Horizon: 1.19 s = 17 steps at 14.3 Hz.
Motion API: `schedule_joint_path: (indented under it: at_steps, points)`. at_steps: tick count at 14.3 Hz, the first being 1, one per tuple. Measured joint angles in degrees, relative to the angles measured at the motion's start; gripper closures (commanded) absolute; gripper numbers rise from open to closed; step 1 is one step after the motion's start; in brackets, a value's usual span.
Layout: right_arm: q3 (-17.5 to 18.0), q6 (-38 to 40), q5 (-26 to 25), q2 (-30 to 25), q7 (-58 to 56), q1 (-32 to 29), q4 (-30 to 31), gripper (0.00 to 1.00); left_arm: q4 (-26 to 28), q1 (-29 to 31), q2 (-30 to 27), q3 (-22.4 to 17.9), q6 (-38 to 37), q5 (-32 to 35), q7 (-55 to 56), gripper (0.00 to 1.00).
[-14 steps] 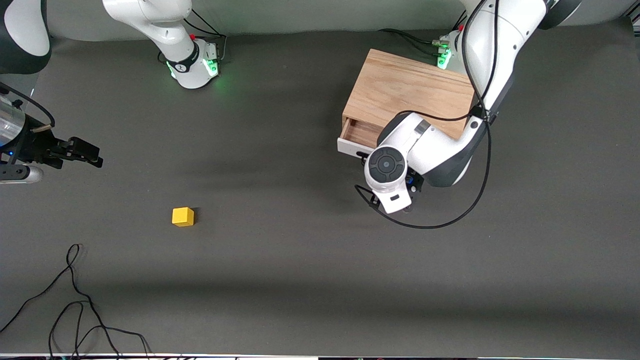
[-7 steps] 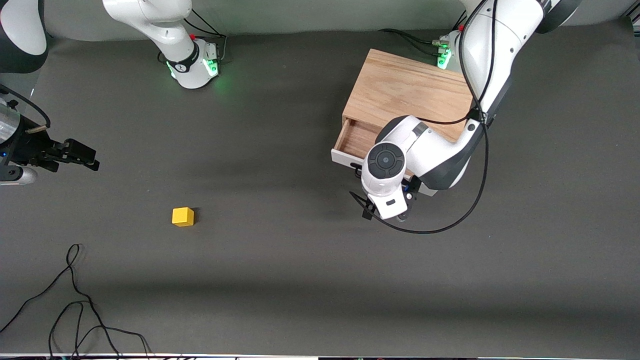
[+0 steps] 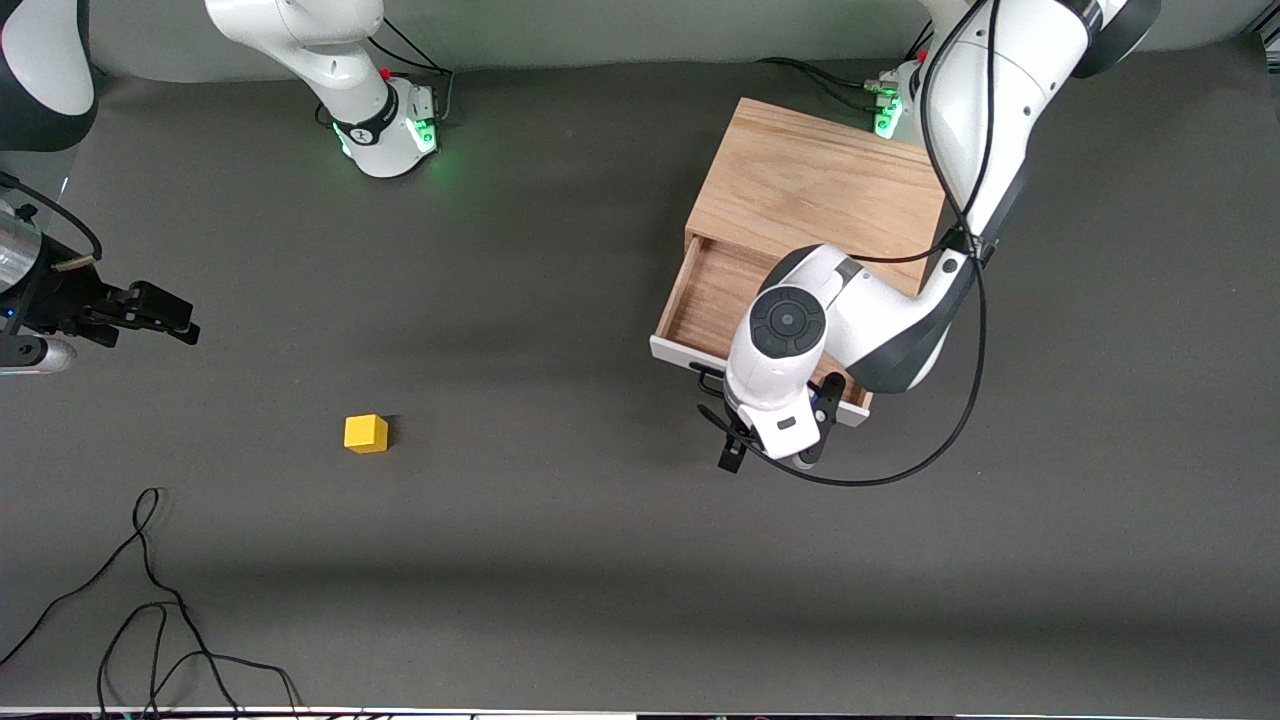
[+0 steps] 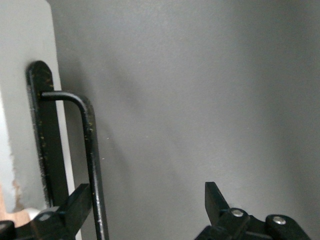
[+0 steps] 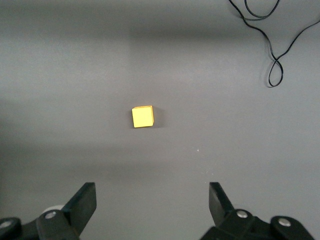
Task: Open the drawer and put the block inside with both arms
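A tangle of black cable (image 3: 150, 600) lies nearest the front camera, at about 7 o'clock in the front view, and is cut off by the picture's edge. The block (image 3: 366, 433) sits on the bare tabletop (image 3: 560, 560) a little farther up, at about 9 o'clock from the drawer and well apart from it; it is a cube with no long axis, set nearly square to the tabletop's edges. In the right wrist view the block (image 5: 142, 116) is seen alone between the widely spread fingers of the right tool (image 5: 152, 200).

The left tool (image 3: 765, 445) is at the drawer's (image 3: 715, 300) white front, much of it hidden under the arm's own wrist. In the left wrist view the handle (image 4: 90, 165) is seen just inside one finger (image 4: 75, 205), with the other finger standing well apart, so the left tool (image 4: 145, 205) is spread wide around the handle rather than clamped on it. Whether the finger touches the wire cannot be told.

The drawer is pulled out, its front facing about 7 o'clock in the front view; part of its wooden inside is covered by the left arm. The cabinet (image 3: 815, 185) stands farthest, toward the left arm's end.

The right tool (image 3: 165, 310) hangs wide over the tabletop toward the right arm's end, at about 10 o'clock from the block, its arm cut off by the picture's edge.
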<state>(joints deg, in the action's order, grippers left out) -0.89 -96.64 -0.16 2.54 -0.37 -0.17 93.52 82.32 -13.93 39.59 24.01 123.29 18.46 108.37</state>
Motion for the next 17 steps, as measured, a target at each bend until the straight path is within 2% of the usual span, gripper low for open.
schedule_joint_path:
  at_steps: [3,6,8,11,13,17]
  points:
    - [0.09,-0.32,0.00,0.43,0.00,0.03,-0.05,0.00,-3.35,0.04,-0.22,-0.07,-1.65,0.46,-0.11,0.00]
    - [0.19,-1.13,0.00,0.79,0.00,0.34,-0.13,0.00,-8.05,0.38,-2.23,0.08,-9.02,0.37,-2.10,0.00]
    - [0.20,-1.21,0.00,1.13,0.00,0.41,-0.14,0.00,-10.00,2.26,-5.65,0.11,-15.13,-1.92,-7.87,0.00]
    - [0.21,-2.86,0.00,1.88,0.00,0.46,0.28,0.00,-10.64,9.64,-13.47,-0.13,-26.83,-11.16,-25.50,0.00]
    - [0.22,-6.60,0.05,2.76,0.00,0.65,2.38,0.00,-10.55,16.36,-17.93,-0.27,-34.08,-14.83,-38.36,0.00]
    - [0.28,-20.42,0.07,5.18,0.00,2.10,13.33,0.00,-6.45,27.68,-23.48,-0.43,-40.41,-16.34,-64.25,0.00]
